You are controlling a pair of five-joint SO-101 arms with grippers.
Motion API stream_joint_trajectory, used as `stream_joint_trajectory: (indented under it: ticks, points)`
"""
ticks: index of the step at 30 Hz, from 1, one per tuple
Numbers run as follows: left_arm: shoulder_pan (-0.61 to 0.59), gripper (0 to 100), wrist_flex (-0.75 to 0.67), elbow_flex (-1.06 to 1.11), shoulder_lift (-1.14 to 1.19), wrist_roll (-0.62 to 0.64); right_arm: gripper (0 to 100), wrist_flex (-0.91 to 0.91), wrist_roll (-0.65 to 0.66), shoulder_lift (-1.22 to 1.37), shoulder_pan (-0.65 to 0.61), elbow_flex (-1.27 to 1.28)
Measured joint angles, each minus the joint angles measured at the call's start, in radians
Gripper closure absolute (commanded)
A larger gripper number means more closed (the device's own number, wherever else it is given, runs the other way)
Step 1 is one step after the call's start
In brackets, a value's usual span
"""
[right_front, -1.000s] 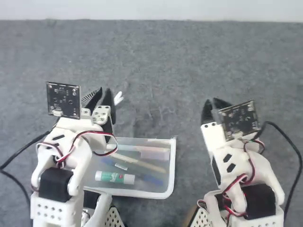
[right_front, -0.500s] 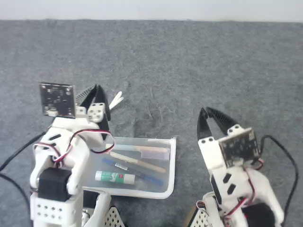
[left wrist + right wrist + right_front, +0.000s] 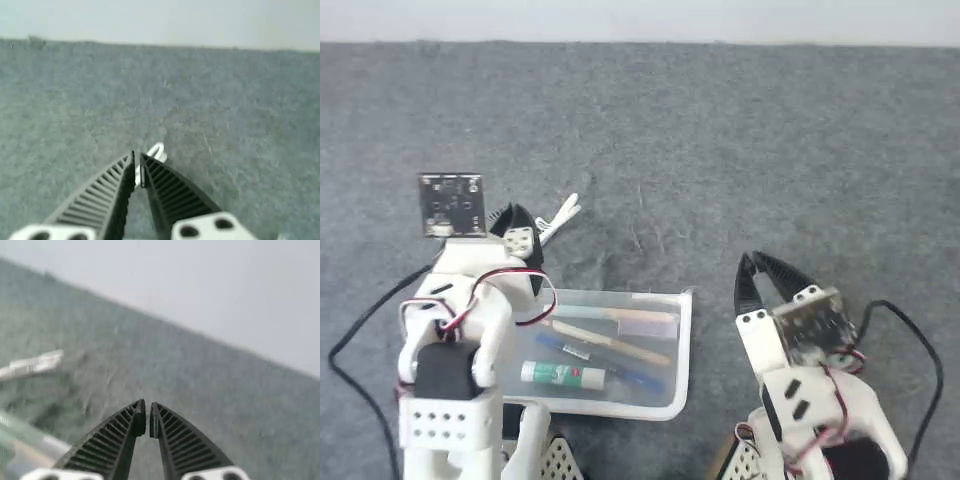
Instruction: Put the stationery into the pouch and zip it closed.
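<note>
Ribbed left jaws closed, empty, before a white looped tab (image 3: 157,151); right jaws closed, empty.

Print on the glue stick (image 3: 563,375) seems unreadable.

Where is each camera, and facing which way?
High view: overhead, looking down at the pouch, left arm, right arm.
Left wrist: on the left arm, looking across the carpet past its pincer, shut on nothing, to a white tab.
Right wrist: on the right arm, looking across the carpet past its shut pincer.
Shared: the white tab, all three.
</note>
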Motion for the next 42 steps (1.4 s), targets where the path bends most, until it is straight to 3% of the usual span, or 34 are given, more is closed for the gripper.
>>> stream_joint_trajectory:
  ticks: [12, 23, 33, 42]
  points:
    - [0.000, 99, -0.066, 0.172, -0.015, -0.069, 99.1, 0.018, 0.000, 0.003, -0.003, 0.290]
    - [0.000, 99, -0.066, 0.420, -0.557, -0.071, 99.1, 0.018, -0.029, 0.011, -0.005, 0.443]
    - [0.000, 99, -0.052, 0.442, -0.560, -0.086, 99.1, 0.018, -0.097, 0.017, -0.003, 0.560]
    - [0.002, 99, -0.029, 0.637, -0.560, -0.158, 99.1, 0.025, -0.097, 0.020, -0.002, 0.563]
